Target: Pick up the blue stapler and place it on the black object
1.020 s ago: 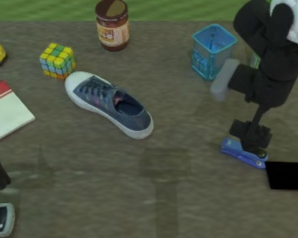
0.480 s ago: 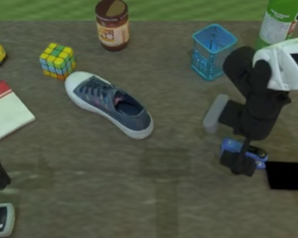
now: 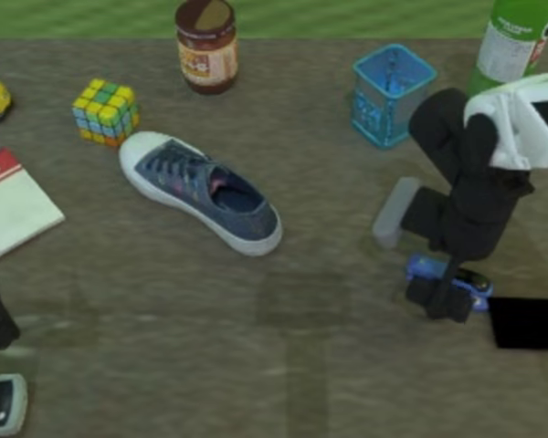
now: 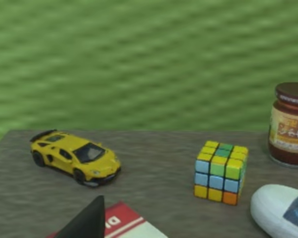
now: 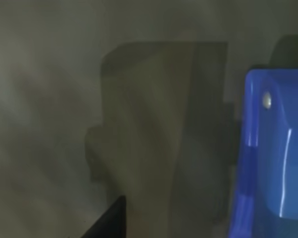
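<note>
- Right end effector (image 3: 449, 299) sits down over the blue stapler (image 3: 426, 267) at the counter's four o'clock; its grip cannot be told.
- The black object (image 3: 528, 322) lies at the stapler's four o'clock, close by.
- Left arm parked at eight o'clock.

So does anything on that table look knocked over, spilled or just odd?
Nothing looks spilled or broken. The jar and green bottle stand upright. The only oddity is a lone shoe lying diagonally mid-table, without its pair.

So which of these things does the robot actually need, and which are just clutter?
Needed: blue stapler, black object, right gripper down at the stapler.

Clutter: shoe, puzzle cube, jar, blue cup, green bottle, toy car, book.
</note>
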